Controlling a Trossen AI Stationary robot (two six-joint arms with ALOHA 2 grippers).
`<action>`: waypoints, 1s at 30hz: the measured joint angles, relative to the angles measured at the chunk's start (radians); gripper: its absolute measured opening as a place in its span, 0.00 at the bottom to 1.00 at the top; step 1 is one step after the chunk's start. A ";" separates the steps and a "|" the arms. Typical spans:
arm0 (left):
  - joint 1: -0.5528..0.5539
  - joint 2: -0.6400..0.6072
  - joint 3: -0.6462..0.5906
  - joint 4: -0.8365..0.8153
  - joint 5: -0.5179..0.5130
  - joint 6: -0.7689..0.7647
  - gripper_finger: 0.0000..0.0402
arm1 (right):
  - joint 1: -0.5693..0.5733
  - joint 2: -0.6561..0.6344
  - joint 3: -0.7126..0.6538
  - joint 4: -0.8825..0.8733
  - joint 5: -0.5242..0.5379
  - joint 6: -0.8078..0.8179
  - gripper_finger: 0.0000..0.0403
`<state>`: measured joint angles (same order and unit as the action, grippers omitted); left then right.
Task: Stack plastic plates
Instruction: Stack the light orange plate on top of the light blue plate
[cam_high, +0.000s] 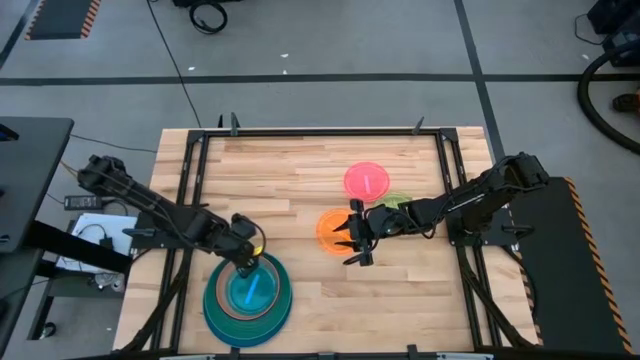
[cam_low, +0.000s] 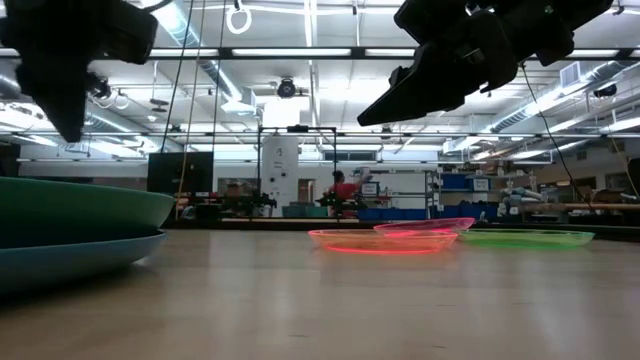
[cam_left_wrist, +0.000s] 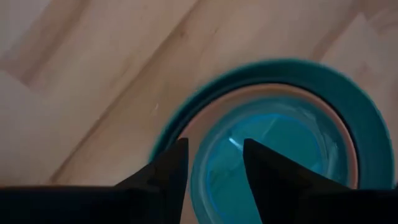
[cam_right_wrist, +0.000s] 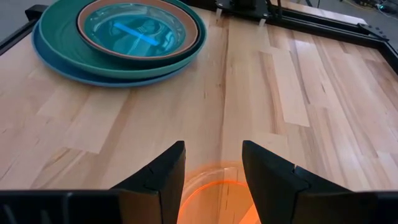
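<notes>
A stack of plates sits near the table's near-left corner: a large blue plate at the bottom, teal on it, a brown rim, and a cyan plate on top. I cannot make out a separate dark teal plate. My left gripper hovers open above the stack's far edge. My right gripper hangs open above the orange plate, raised off it in the low view. The pink plate and the green plate lie flat beyond it.
The orange, pink and green plates cluster right of centre, with the pink beyond the other two. Bare wood lies between the cluster and the stack. A black frame borders the table.
</notes>
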<state>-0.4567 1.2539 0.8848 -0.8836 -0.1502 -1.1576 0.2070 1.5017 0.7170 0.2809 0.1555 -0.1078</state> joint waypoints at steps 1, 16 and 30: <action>0.010 0.010 0.000 0.011 -0.002 0.023 0.40 | 0.000 0.000 0.000 0.000 0.000 0.000 0.42; 0.186 0.201 0.000 0.240 -0.006 0.123 0.40 | -0.001 0.000 0.000 -0.013 0.005 -0.001 0.42; 0.298 0.394 0.000 0.613 -0.007 0.186 0.40 | -0.019 -0.127 0.000 -0.242 0.218 0.029 0.42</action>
<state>-0.1584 1.6477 0.8848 -0.2708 -0.1570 -0.9713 0.1876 1.3742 0.7170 0.0393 0.3732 -0.0783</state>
